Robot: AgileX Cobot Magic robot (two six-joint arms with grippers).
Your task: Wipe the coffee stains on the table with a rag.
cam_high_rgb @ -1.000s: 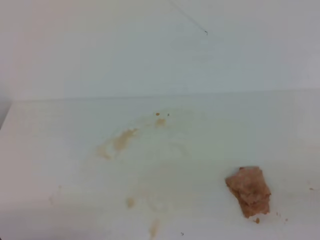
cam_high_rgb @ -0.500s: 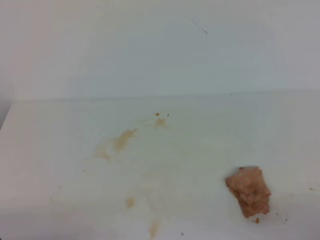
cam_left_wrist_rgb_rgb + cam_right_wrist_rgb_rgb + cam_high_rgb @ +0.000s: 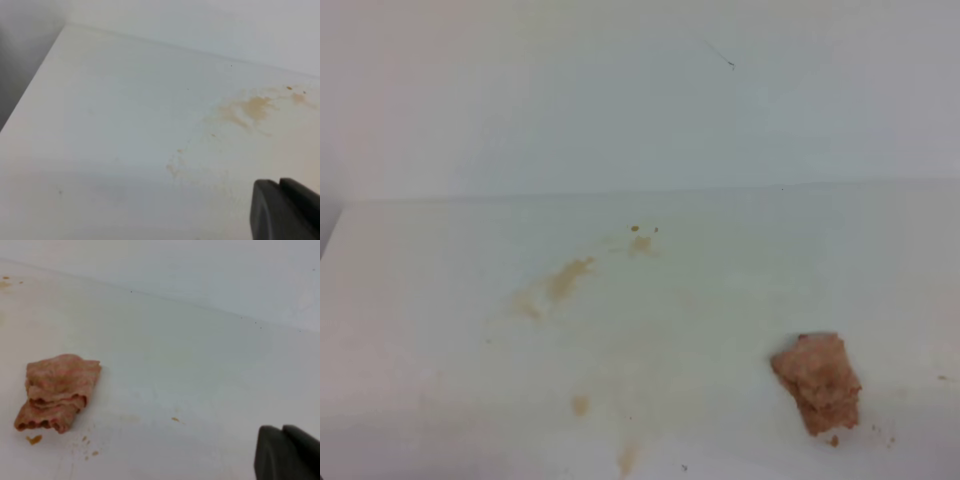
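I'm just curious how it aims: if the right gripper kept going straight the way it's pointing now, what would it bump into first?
Probably just bare table, then the wall behind it. The right gripper points past the rag, which lies off to its left, though depth is hard to judge.

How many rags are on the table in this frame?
1. The rag lies crumpled at the table's front right, apart from the coffee stains toward the middle left. Nothing in view could hide another.
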